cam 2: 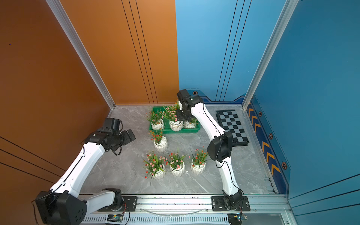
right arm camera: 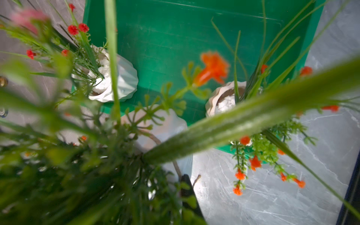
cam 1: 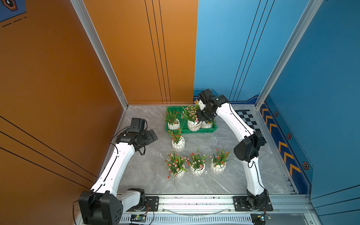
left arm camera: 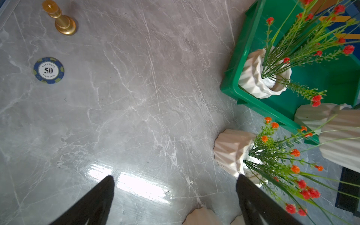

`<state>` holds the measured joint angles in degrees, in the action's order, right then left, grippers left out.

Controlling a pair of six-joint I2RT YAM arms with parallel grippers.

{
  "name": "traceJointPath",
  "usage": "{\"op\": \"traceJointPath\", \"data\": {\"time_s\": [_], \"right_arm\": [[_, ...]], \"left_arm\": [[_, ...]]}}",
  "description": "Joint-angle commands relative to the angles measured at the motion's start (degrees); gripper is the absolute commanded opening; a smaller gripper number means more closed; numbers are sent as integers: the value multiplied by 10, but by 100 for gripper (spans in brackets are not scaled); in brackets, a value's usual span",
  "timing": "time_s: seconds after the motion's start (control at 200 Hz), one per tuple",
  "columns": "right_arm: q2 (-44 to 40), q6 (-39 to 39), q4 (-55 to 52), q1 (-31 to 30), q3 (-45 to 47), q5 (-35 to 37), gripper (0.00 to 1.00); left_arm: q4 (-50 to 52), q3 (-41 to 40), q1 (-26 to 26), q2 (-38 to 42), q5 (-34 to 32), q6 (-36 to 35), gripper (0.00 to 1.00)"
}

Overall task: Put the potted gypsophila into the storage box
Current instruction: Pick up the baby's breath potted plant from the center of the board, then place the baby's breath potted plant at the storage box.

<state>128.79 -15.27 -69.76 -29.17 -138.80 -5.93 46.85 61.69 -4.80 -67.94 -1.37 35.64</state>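
The green storage box stands at the back in both top views. Two potted gypsophila stand inside it. Between them, a pink-blossomed pot hangs over the box's front rim, with my right gripper shut on its sprigs. Foliage hides most of the jaws in the right wrist view. One pot stands just in front of the box. Three more stand in a row nearer me. My left gripper hovers open and holds nothing, left of the lone pot.
A black-and-white chequered board lies at the back right, partly under the right arm. A poker chip and a gold chess piece lie on the marble table in the left wrist view. Walls close off the left, back and right.
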Motion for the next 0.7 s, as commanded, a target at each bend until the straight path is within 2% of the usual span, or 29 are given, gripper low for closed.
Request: {"op": "traceJointPath", "data": {"time_s": [0.0,0.696], "right_arm": [[5,-10,8,6,-32,8,2],[43,-44,85,24,-34,-12,2]], "left_arm": [[-3,10,7,-4,4,-4,98],[-4,16,9,-19,0,-6,98]]}}
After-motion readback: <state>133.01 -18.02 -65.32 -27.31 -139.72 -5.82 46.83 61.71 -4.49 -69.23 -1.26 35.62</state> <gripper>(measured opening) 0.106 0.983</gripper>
